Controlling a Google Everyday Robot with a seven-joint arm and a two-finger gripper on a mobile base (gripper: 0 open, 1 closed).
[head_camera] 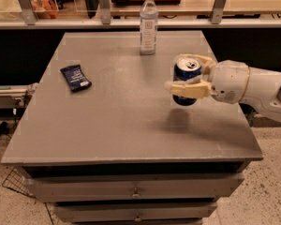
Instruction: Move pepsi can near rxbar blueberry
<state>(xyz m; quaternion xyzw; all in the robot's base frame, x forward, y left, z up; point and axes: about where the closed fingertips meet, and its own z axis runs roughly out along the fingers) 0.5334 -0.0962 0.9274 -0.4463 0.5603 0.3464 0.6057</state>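
Observation:
The pepsi can [185, 81] is a blue can with a silver top, upright at the right side of the grey table [122, 107]. My gripper [189, 74] reaches in from the right and is shut on the can, one finger behind it and one in front, holding it above the tabletop with its shadow below. The rxbar blueberry [75, 77] is a flat dark navy wrapper lying at the left side of the table, well apart from the can.
A clear plastic water bottle [148, 24] stands upright at the back middle of the table. A glass barrier with metal posts runs behind the table. Drawers sit under the tabletop at the front.

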